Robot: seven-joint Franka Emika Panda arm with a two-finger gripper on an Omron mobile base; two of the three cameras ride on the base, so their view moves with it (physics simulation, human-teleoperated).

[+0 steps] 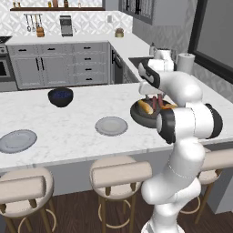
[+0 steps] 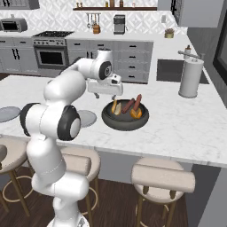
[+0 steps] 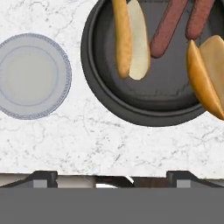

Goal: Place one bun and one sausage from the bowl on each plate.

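Note:
The wide dark bowl sits on the marble island and holds two golden buns and two red-brown sausages. One light-grey plate lies bare just left of the bowl; the second plate lies bare far to the left. My gripper hangs open above the bowl's near-left rim, fingers pointing down and wide apart, with nothing between them.
A smaller blue-black bowl stands farther back on the island. A paper towel roll stands at the right. Padded stools line the island's front edge, and cabinets and a stove run along the back wall.

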